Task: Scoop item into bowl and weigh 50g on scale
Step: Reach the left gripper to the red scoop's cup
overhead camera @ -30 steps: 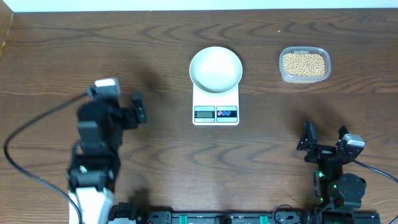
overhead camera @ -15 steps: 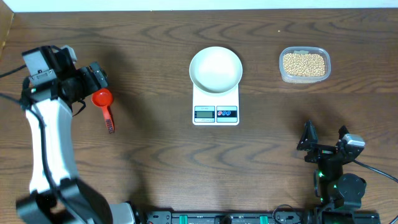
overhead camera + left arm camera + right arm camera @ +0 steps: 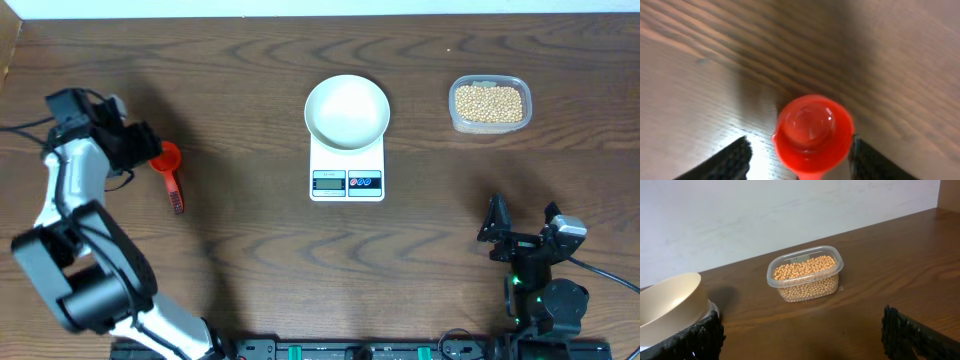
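A red scoop (image 3: 167, 160) lies on the table at the far left, cup up, its handle pointing toward the front. My left gripper (image 3: 143, 147) is down over the cup (image 3: 812, 132). Its fingers stand on either side: the right one is at the rim and a gap remains on the left, so it is open around the cup. The white bowl (image 3: 346, 110) sits on the scale (image 3: 347, 181) at centre. The item, tan beans (image 3: 489, 103), fills a clear tub at the back right. My right gripper (image 3: 520, 233) rests open at the front right, facing the beans (image 3: 805, 267) and the bowl (image 3: 670, 300).
The clear tub (image 3: 832, 282) stands about a hand's width right of the scale. A pale wall runs along the table's back edge. The left arm's cable trails off the left side.
The left arm swung from the front left out to the far left and came down over the red scoop, its jaws narrowing around the cup. The right arm has not moved.
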